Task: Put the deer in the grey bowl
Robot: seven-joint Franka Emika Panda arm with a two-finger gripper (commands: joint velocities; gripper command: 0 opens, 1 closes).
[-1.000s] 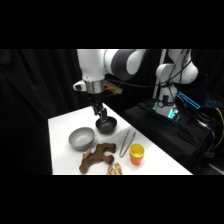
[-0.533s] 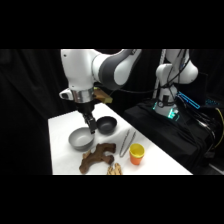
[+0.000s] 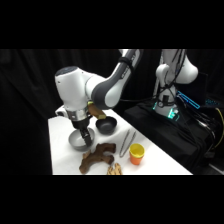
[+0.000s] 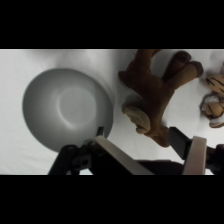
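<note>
The deer, a dark reddish-brown toy, lies on the white table near the front edge. The grey bowl stands empty just beside it, to the left in both views. My gripper hangs low over the bowl's near rim and the deer's end. It is open and holds nothing. In the wrist view its two fingers stand wide apart, with one end of the deer showing between them below.
A smaller near-black bowl stands behind the grey one. Metal tongs lie to the right of the deer, with an orange cup beyond them. A small tan striped object lies at the table's front edge.
The arm has swung left and forward and come down, from above the dark bowl to low over the grey bowl and the deer. Nothing on the table has moved.
</note>
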